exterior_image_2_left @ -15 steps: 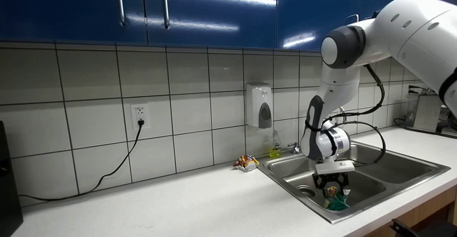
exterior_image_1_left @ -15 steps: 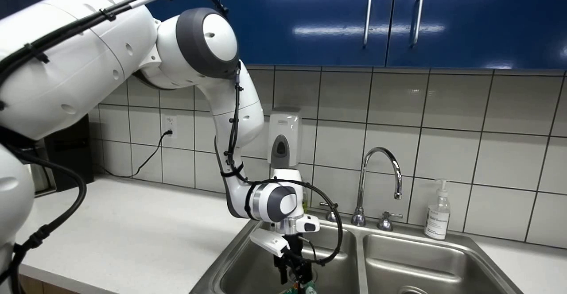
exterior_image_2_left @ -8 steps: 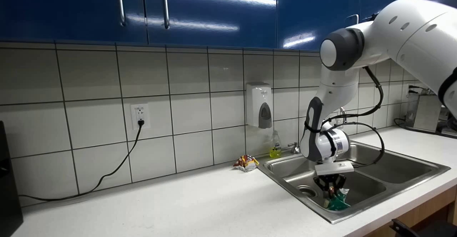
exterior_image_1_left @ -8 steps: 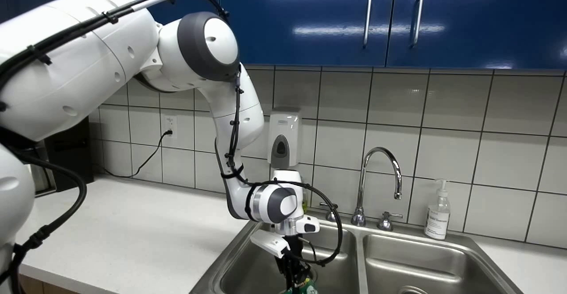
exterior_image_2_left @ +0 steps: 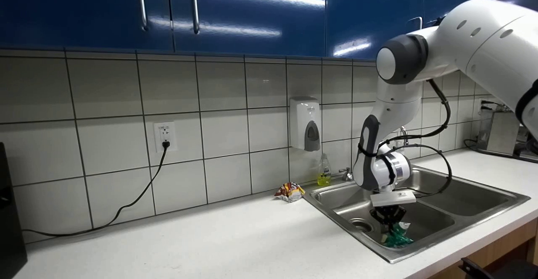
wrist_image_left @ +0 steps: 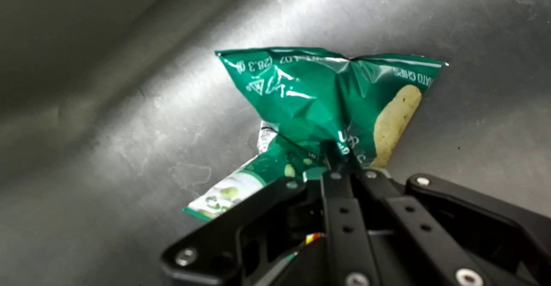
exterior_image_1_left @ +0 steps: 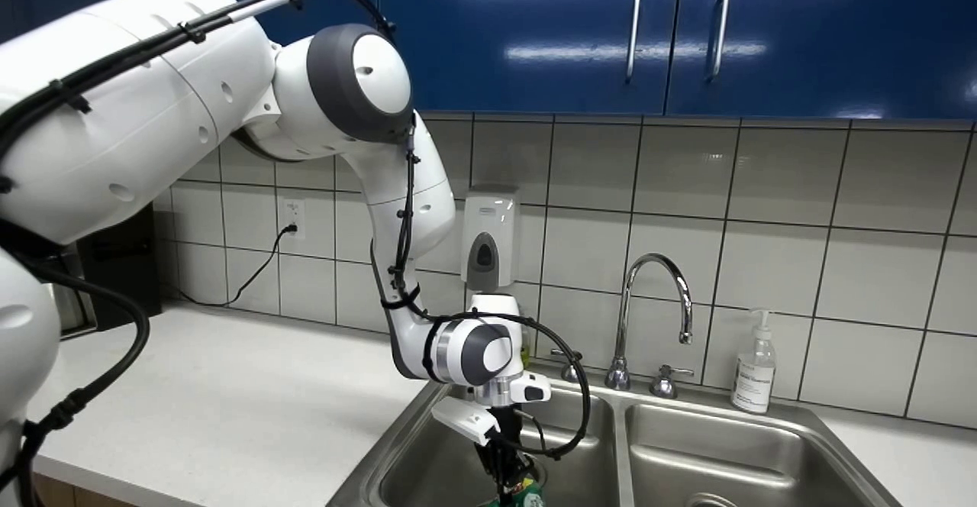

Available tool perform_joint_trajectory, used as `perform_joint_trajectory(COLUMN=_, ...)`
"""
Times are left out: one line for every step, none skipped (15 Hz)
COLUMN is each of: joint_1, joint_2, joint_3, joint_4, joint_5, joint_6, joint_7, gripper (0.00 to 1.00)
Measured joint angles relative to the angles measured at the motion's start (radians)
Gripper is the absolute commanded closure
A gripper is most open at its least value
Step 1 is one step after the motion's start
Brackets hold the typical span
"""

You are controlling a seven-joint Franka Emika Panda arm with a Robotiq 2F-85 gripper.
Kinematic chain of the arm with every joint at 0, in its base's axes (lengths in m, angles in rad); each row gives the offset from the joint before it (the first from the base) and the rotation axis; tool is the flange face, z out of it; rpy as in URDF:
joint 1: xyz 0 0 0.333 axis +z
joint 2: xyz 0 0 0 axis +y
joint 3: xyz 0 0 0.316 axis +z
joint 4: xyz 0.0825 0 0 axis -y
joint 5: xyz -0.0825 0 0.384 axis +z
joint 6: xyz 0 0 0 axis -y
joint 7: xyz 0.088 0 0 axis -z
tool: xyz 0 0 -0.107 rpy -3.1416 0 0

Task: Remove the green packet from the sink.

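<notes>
In the wrist view the green packet (wrist_image_left: 301, 92) lies crumpled on the metal floor of the sink (wrist_image_left: 129, 169), its middle gathered into folds. My gripper (wrist_image_left: 340, 152) is shut on those folds, the fingers close together and their tips partly covered by the foil. In both exterior views the arm reaches down into the basin; the packet (exterior_image_2_left: 397, 238) shows below the gripper (exterior_image_2_left: 391, 226) near the sink's front rim. Only the packet's top (exterior_image_1_left: 527, 495) shows at the bottom edge of an exterior view.
A crumpled red and yellow packet (exterior_image_2_left: 290, 192) sits on the counter beside the sink. Behind stand a yellow soap bottle (exterior_image_2_left: 324, 172), a tall faucet (exterior_image_1_left: 622, 316) and a pump bottle (exterior_image_1_left: 754, 373). A divider (exterior_image_1_left: 622, 446) separates the basins.
The gripper has sunk slightly, and its jaws have come together on the packet. The packet's upper part is squeezed in between the fingers.
</notes>
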Motion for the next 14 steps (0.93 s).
perform_joint_trajectory(joint_1=0.0, joint_2=0.0, joint_3=0.0, joint_4=0.0, joint_5=0.0, joint_6=0.0, joint_7=0.0, gripper=1.0)
perform_joint_trajectory(joint_1=0.001, joint_2=0.0, joint_3=0.0, joint_4=0.001, joint_5=0.0, joint_6=0.0, joint_7=0.0, gripper=1.0)
perform_joint_trajectory(joint_1=0.003, joint_2=0.0, joint_3=-0.001, joint_4=0.001, joint_5=0.0, joint_6=0.0, joint_7=0.0, gripper=1.0)
perform_joint_trajectory(joint_1=0.007, joint_2=0.0, joint_3=-0.003, joint_4=0.002, joint_5=0.0, joint_6=0.0, joint_7=0.0, gripper=1.0)
perform_joint_trajectory(joint_1=0.011, joint_2=-0.003, joint_3=-0.005, joint_4=0.002, joint_5=0.0, joint_6=0.0, joint_7=0.0, gripper=1.0)
perform_joint_trajectory(joint_1=0.015, joint_2=-0.007, joint_3=-0.007, joint_4=0.001, joint_5=0.0, joint_6=0.0, joint_7=0.0, gripper=1.0)
perform_joint_trajectory(joint_1=0.022, joint_2=-0.015, joint_3=-0.01, joint_4=0.0, joint_5=0.0, joint_6=0.0, joint_7=0.0, gripper=1.0)
perform_joint_trajectory(joint_1=0.028, joint_2=-0.024, joint_3=-0.014, joint_4=-0.002, joint_5=0.0, joint_6=0.0, joint_7=0.0, gripper=1.0)
perform_joint_trajectory(joint_1=0.035, joint_2=-0.038, joint_3=-0.017, joint_4=-0.007, joint_5=-0.001, joint_6=0.0, joint_7=0.0, gripper=1.0)
perform_joint_trajectory(joint_1=0.041, joint_2=-0.056, joint_3=-0.02, joint_4=-0.016, joint_5=-0.001, joint_6=0.0, joint_7=0.0, gripper=1.0)
perform_joint_trajectory(joint_1=0.049, joint_2=-0.078, joint_3=-0.025, joint_4=-0.029, joint_5=-0.002, joint_6=0.0, joint_7=0.0, gripper=1.0)
perform_joint_trajectory(joint_1=0.055, joint_2=-0.101, joint_3=-0.029, joint_4=-0.046, joint_5=-0.005, joint_6=0.0, joint_7=0.0, gripper=1.0)
perform_joint_trajectory(joint_1=0.063, joint_2=-0.129, joint_3=-0.033, joint_4=-0.066, joint_5=-0.008, joint_6=0.0, joint_7=-0.001, gripper=1.0)
perform_joint_trajectory(joint_1=0.07, joint_2=-0.157, joint_3=-0.037, joint_4=-0.087, joint_5=-0.012, joint_6=0.0, joint_7=-0.003, gripper=1.0)
